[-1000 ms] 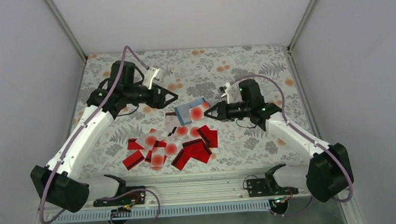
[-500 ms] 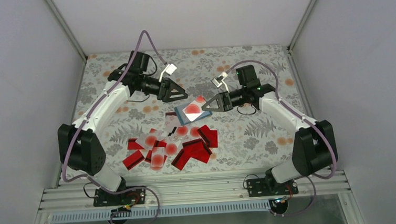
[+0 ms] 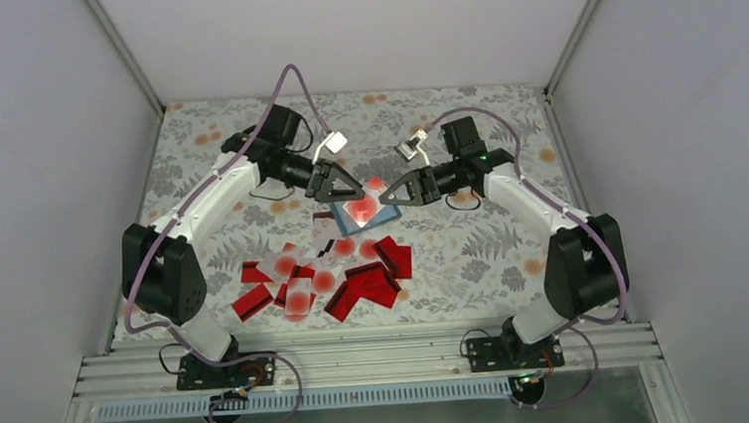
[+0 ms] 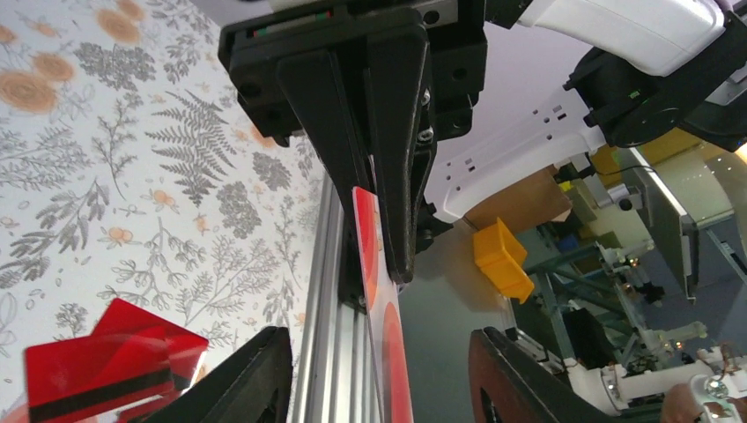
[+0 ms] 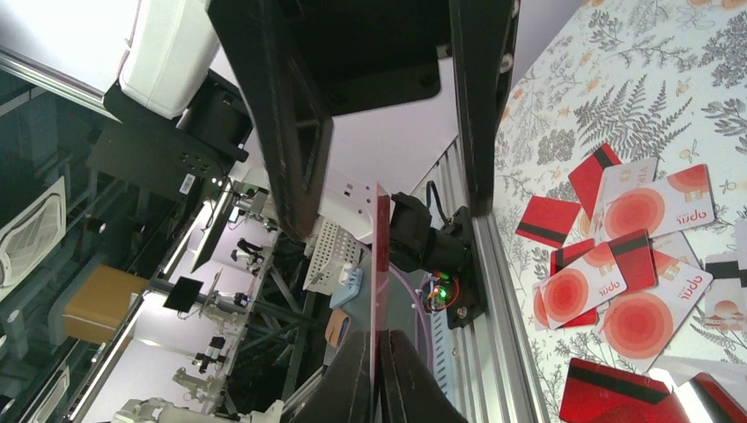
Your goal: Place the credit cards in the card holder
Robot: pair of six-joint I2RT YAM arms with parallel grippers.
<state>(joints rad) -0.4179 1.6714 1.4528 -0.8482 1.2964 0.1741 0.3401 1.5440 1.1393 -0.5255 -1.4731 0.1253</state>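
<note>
Two tools meet by blue card holder (image 3: 339,218): right tool (image 3: 388,199) pinches white card (image 3: 362,208) with red spot, left tool (image 3: 347,189) spread wide.

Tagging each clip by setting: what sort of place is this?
Probably a robotics lab test cell: white enclosure walls, an aluminium mounting rail, and, in the left wrist view, workshop clutter like a yellow bin beyond it.

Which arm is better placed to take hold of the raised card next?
Left. The left pincer is open with a finger on each side of the card, so it probably only needs to close. The right pincer is shut on the card's other end.
</note>
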